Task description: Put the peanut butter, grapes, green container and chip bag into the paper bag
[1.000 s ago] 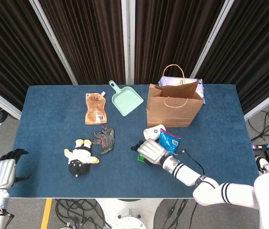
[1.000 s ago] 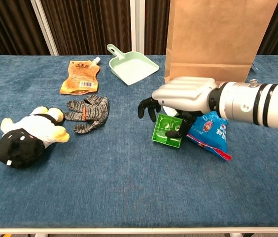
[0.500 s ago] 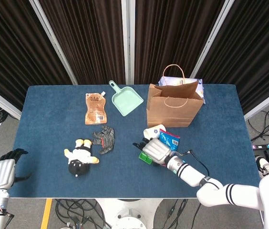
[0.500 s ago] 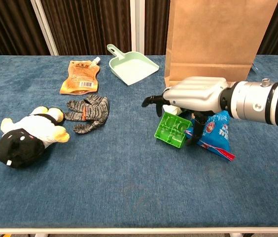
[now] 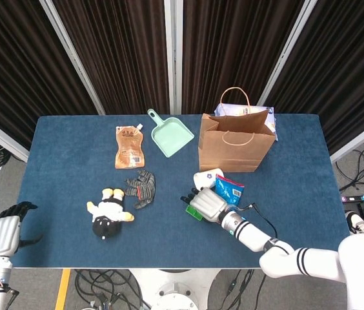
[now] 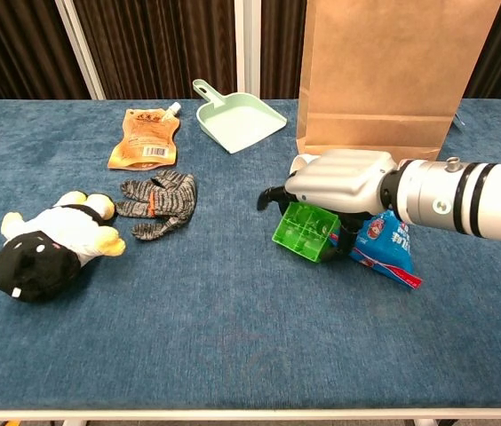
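Note:
My right hand (image 6: 344, 180) reaches over the green container (image 6: 305, 232) and grips it, and the container sits tilted on the blue cloth. From the head view the same hand (image 5: 206, 205) covers most of the container (image 5: 192, 212). The blue chip bag (image 6: 387, 245) lies against the hand's right side, also seen as the chip bag (image 5: 229, 189). A white jar-like thing (image 5: 205, 178) lies just beyond the hand. The brown paper bag (image 5: 235, 143) stands upright behind them, close to the hand (image 6: 384, 71). My left hand (image 5: 4, 232) hangs off the table's near-left corner, holding nothing.
An orange pouch (image 6: 147, 138), a mint dustpan (image 6: 238, 114), a striped grey glove (image 6: 160, 205) and a plush toy (image 6: 46, 245) lie on the left half of the table. A pale package (image 5: 270, 117) sits behind the paper bag.
The right hand stayed over the green container. The hand shifted slightly toward the paper bag, then back. The left hand stayed still.

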